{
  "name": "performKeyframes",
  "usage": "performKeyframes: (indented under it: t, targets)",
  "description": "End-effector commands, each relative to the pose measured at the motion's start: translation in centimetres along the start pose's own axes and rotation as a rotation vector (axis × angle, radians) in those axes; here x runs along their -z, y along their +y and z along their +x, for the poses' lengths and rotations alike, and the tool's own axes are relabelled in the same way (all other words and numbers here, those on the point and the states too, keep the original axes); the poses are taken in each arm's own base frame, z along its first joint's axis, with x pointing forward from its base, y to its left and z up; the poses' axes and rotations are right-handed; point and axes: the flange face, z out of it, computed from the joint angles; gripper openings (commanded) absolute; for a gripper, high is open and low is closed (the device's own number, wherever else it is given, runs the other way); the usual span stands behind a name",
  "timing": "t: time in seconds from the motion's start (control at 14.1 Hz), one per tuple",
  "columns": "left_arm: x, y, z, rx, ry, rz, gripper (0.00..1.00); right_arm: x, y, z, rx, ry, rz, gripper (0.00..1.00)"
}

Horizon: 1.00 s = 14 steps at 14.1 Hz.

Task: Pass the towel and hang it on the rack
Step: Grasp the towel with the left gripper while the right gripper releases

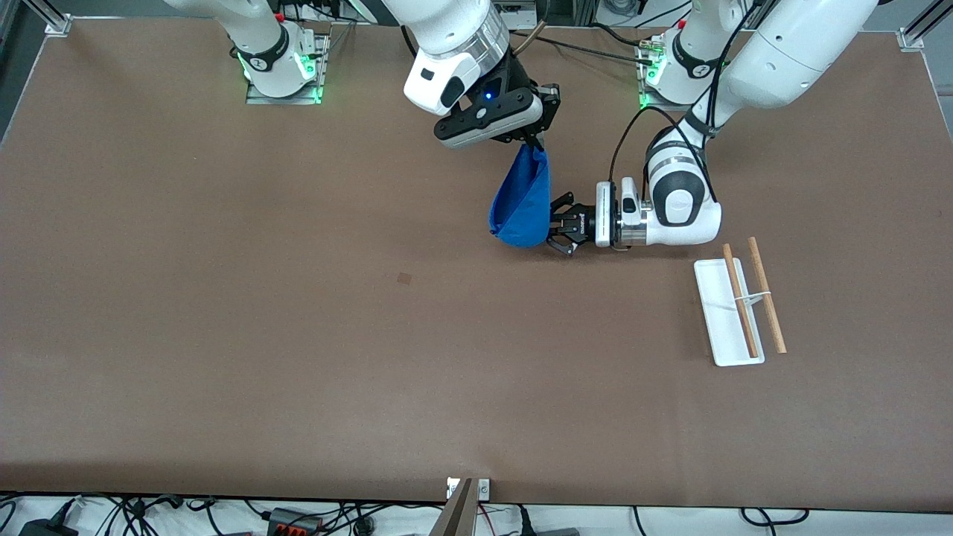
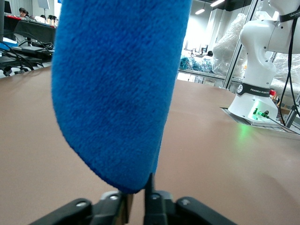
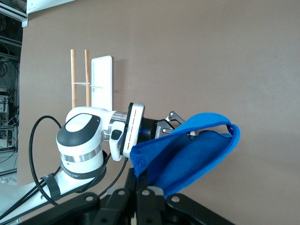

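Clearly the handover is in progress: the small bright blue microfibre towel (image 1: 521, 205) hangs in the air over the middle of the brown worktop (image 1: 298, 335), pinched by its upper corner in the right gripper (image 1: 534, 141), whose jaws are closed tight on the cloth. Holding it from the top lets the fabric drape down as a folded pouch, so a free edge is offered sideways to the other arm.

From the left arm's end, the left gripper (image 1: 555, 223) lies level, pointing at the lower part of the hanging cloth. Its jaws stand spread, side by side, right against the towel's edge. In the left wrist view the towel (image 2: 119, 93) fills the picture and its lower edge dips between the dark fingers (image 2: 154, 197), which look apart and not yet pressing the fabric. I judge the grasp is about to be made, not done.

The rack (image 1: 726, 313), with its flat white rectangular base and two parallel light wooden rods, stands on the worktop toward the left arm's end, nearer the front camera than both grippers and well apart from the towel. That suits the plan: the left arm is the one that can reach it. The risk is a shallow bite on soft, slippery cloth once the right gripper lets go.
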Motion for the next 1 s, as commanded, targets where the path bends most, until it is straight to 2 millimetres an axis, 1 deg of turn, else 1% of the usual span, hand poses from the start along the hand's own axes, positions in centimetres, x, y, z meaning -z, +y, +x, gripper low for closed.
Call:
performKeyframes:
  t: [0.0,0.07,0.71,0.78,0.85,0.93]
  targets:
    - [-0.5,-0.2,0.9,0.024,-0.001,0.024,0.01,0.4,-0.4,0.0,-0.015,-0.002,0.016,0.0]
    - [-1.2,0.1,0.9,0.03,-0.005,0.016,0.01,0.4,-0.4,0.1,-0.016,-0.001,0.016,0.0]
    - [-0.6,-0.3,1.4,0.041,-0.01,0.034,0.01,0.2,-0.4,0.0,-0.01,-0.003,0.013,0.0]
    - [-0.3,-0.3,1.4,0.058,-0.012,0.038,0.01,0.2,-0.4,0.0,-0.012,-0.004,0.014,0.33]
    - [-0.1,-0.4,1.6,0.066,-0.015,0.043,0.01,0.3,-0.1,0.4,-0.015,0.005,0.007,0.99]
    - [0.1,-0.5,1.6,0.068,-0.025,0.053,0.01,0.4,0.2,0.6,-0.014,0.008,0.005,1.0]
